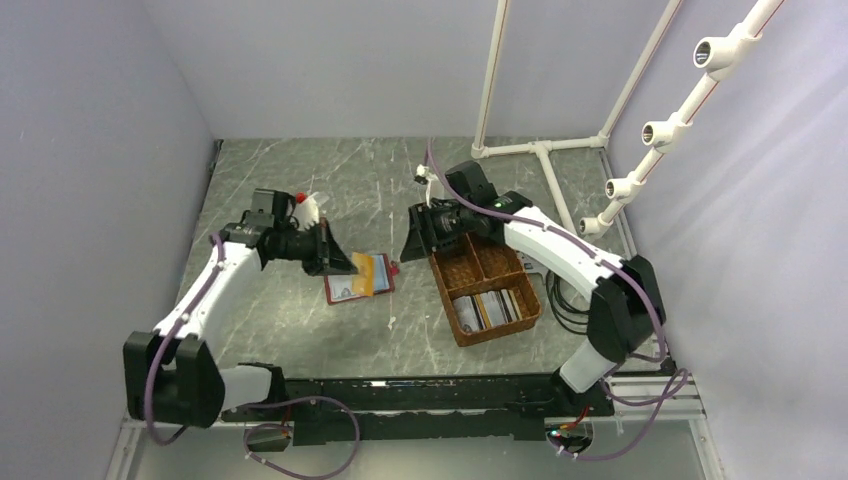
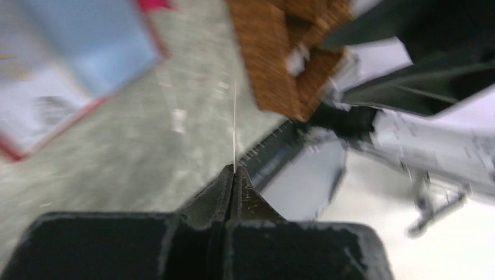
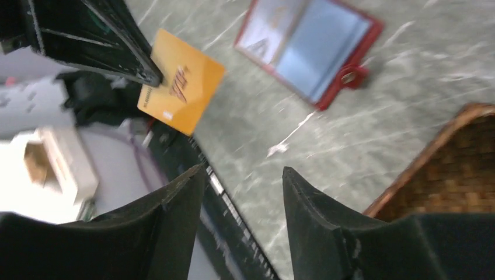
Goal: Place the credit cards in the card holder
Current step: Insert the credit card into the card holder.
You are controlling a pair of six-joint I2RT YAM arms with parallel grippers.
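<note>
I am pinching one orange card (image 3: pixel 181 90) by its edge in my left tool (image 2: pixel 234 175), which is squeezing shut on it; the card is up in the air right by the open red card holder (image 1: pixel 352 290), which is lying flat on the tabletop (image 1: pixel 290 330); my right tool (image 3: pixel 242 175) is hovering half open, holding nothing, by the brown basket (image 1: pixel 445 300) where more cards (image 1: pixel 495 305) are lying; I think I am doing the putting-in step; next I am needing to tip the card flatter and slide its edge slowly into a slot.
</note>
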